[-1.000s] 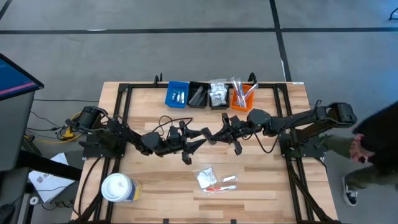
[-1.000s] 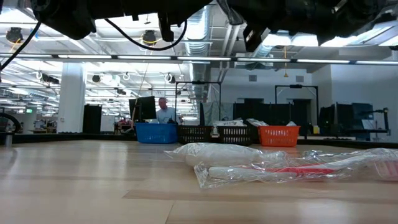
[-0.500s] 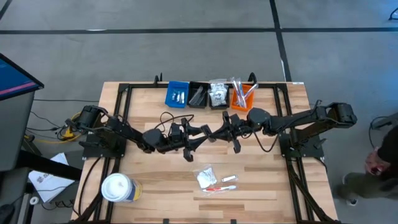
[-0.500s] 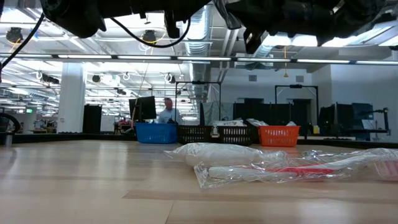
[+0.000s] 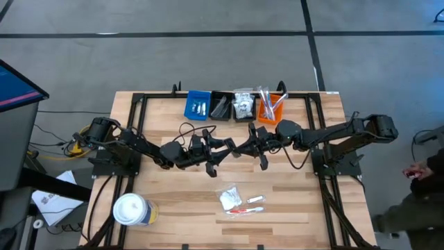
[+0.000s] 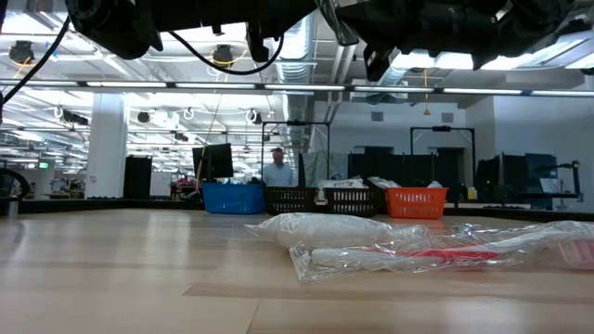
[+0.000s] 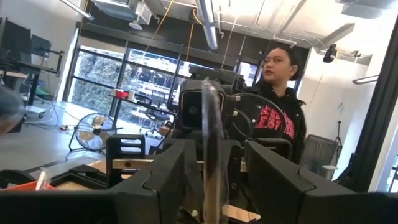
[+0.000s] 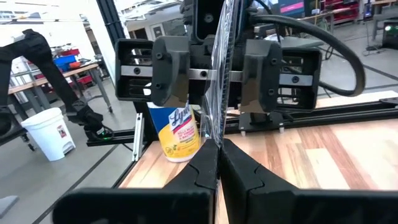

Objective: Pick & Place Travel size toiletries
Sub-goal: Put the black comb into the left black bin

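From above, four small bins line the far edge of the wooden table [image 5: 173, 208]: blue bin [image 5: 198, 105], black bin [image 5: 221, 107], a bin of sachets [image 5: 243, 104], orange bin [image 5: 271, 107]; a white tub [image 5: 131, 210] stands at the near left corner; the left gripper [image 5: 223, 147] and right gripper [image 5: 241, 148] meet mid-table; loose sachets [image 5: 229, 197] and a red toothbrush packet [image 5: 244, 207] lie nearer than the fingers. Low view: two wrapped items [image 6: 399, 246] rest on pale wood, a hall behind. Left wrist: partly spread fingers [image 7: 168, 180] flank a clear sachet [image 7: 209, 149]; a person [image 7: 280, 118] stands beyond. Right wrist: closed fingers [image 8: 202, 171] pinch that sachet's edge.
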### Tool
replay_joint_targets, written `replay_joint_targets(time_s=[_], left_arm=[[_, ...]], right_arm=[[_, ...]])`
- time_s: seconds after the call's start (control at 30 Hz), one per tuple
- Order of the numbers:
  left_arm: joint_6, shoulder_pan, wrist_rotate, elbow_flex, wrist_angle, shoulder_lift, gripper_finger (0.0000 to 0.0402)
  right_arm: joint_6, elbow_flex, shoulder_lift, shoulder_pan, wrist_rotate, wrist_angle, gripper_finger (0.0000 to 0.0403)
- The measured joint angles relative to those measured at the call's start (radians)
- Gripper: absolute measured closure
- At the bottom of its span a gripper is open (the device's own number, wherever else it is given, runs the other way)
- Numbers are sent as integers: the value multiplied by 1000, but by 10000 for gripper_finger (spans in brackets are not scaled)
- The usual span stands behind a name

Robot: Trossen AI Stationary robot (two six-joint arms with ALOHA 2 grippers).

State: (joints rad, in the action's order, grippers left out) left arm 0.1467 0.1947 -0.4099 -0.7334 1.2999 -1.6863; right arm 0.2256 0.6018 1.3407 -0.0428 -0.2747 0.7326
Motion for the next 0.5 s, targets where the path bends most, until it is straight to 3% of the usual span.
replay_joint_targets(time_s=[0.37, 0.5], left_arm=[[15, -19, 0, 0, -3, 0, 243], [15, -21, 0, 0, -4, 0, 263]], right_arm=[[0, 0, 0, 0, 12, 0, 400], [0, 0, 0, 0, 13, 0, 400]])
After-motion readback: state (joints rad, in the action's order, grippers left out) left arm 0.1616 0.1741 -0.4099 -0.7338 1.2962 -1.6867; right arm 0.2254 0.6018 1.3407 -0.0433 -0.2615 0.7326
